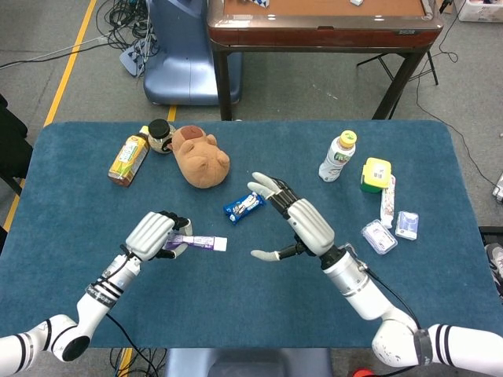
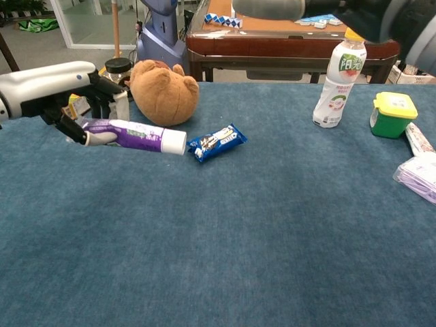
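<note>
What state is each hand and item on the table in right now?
left hand: grips the tube's tail end.
purple tube: capped, lying low over the cloth.
right hand: fingers spread, holding nothing.
blue snack packet: lying flat, sealed.
plush bear: lying on the table.
water bottle: upright, yellow cap on.
green container: upright, yellow lid on.
orange drink carton: lying on its side.
</note>
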### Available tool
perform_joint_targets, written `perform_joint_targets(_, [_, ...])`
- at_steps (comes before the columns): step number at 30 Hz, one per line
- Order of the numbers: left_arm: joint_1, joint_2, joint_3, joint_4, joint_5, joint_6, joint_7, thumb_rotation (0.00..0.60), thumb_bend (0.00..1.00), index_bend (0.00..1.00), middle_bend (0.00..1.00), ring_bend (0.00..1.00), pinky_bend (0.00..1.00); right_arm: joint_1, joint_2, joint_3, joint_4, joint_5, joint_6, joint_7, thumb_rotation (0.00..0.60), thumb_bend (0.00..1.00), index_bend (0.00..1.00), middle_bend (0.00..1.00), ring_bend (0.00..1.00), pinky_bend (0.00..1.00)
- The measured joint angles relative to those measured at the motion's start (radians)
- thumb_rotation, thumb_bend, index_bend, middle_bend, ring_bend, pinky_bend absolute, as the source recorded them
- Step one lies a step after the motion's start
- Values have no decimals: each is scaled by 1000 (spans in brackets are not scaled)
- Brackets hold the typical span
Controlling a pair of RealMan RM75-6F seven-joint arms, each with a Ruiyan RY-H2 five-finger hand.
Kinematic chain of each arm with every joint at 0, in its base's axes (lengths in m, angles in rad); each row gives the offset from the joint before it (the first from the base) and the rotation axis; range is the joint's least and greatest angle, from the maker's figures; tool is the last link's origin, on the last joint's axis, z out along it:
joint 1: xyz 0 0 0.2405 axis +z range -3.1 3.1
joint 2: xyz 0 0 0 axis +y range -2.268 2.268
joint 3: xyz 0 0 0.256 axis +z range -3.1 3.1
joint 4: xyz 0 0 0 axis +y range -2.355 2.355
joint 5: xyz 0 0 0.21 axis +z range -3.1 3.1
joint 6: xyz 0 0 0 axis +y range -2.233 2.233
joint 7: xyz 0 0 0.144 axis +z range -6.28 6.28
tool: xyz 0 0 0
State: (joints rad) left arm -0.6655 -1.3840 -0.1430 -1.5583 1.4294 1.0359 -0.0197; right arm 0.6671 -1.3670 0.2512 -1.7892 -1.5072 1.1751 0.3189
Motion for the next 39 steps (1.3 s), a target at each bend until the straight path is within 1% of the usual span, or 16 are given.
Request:
perform_joint_targets(6, [-13,-81,28,122,30,3,40,600,485,538,632,423,419,-36,73,-26,10,1,9,-20,443,0,0,0,0,0])
perform_joint_targets(11, [-18,-148,44,212,34,-2,33,600,481,507,603,416,419,-63,113,-41,22,22,13,-23,443,0,0,0,0,0])
perform_joint_targets(13, [-17,-172,49,241,31,-3,22,600,479,469,567,398,419,-72,123,-46,29,30,13,-23,442,0,0,0,0,0])
perform_joint_targets(16, [-12,-195,57,270,21,-9,10,597,477,368,461,314,407,-83,133,-53,40,41,12,-26,442,0,0,0,0,0])
perform_joint_targets(18, [-7,-197,61,272,18,-7,6,584,477,331,436,287,396,-90,141,-58,44,47,11,-28,443,0,0,0,0,0])
perform_joint_targets(20, [0,-196,64,272,20,3,0,542,477,266,408,263,382,-97,148,-62,47,49,14,-36,443,0,0,0,0,0])
perform_joint_targets(23, [13,-185,69,261,26,23,-11,521,477,239,376,258,380,-107,160,-71,48,49,18,-64,448,0,0,0,0,0])
perform_joint_targets(26, [30,-164,72,241,33,55,-17,519,477,230,364,257,379,-123,178,-84,44,50,25,-116,493,0,0,0,0,0])
perform_joint_targets(28, [48,-141,72,222,35,86,-21,518,477,228,360,257,379,-138,193,-94,38,52,34,-156,546,0,0,0,0,0])
perform_joint_targets(30, [66,-118,71,204,35,116,-22,520,477,227,358,257,379,-165,213,-108,29,55,53,-199,592,0,0,0,0,0])
perform_joint_targets(31, [80,-102,70,191,34,137,-22,527,477,228,357,257,379,-178,220,-113,26,57,65,-213,596,0,0,0,0,0])
perform_joint_targets(35, [134,-50,67,146,23,210,-16,598,477,260,346,258,379,-242,237,-136,19,65,135,-259,600,1,0,3,0,0])
perform_joint_targets(39, [192,-7,68,113,13,281,3,600,477,282,345,258,377,-310,227,-165,39,62,213,-309,600,33,0,21,0,0])
